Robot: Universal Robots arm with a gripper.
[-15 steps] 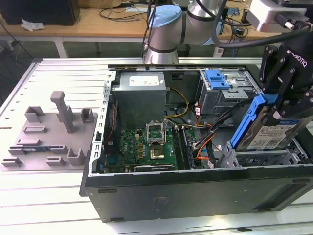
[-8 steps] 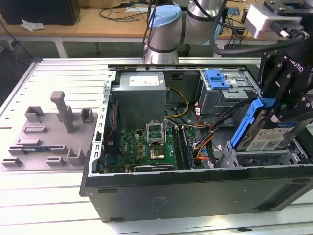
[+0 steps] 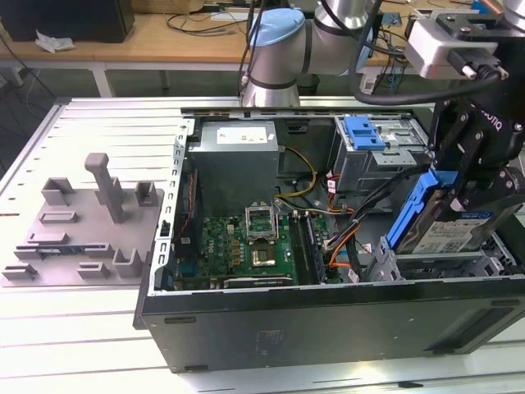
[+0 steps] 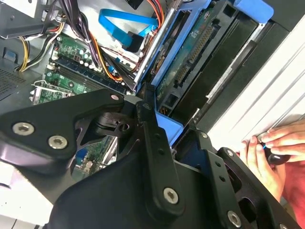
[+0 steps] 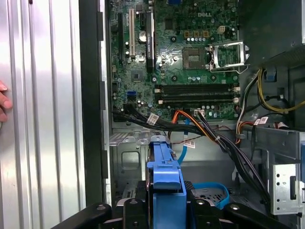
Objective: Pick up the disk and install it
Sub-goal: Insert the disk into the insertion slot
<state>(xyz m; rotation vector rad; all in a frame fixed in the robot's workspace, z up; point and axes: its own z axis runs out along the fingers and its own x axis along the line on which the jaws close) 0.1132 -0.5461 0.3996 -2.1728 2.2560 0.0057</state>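
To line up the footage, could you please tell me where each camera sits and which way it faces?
Exterior view: off the arm, looking down across the open computer case; shows the arm and the hand gripping the disk.
First wrist view: on the wrist, looking along the disk's blue edge to the motherboard; hand linkages show.
Second wrist view: on the wrist, past the hand's linkages, seeing the disk's circuit-board face and a person's fingers.
All share the disk.

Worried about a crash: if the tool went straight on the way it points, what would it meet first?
Likely the metal drive cage just below the disk that the tool grips, though depth is hard to judge.
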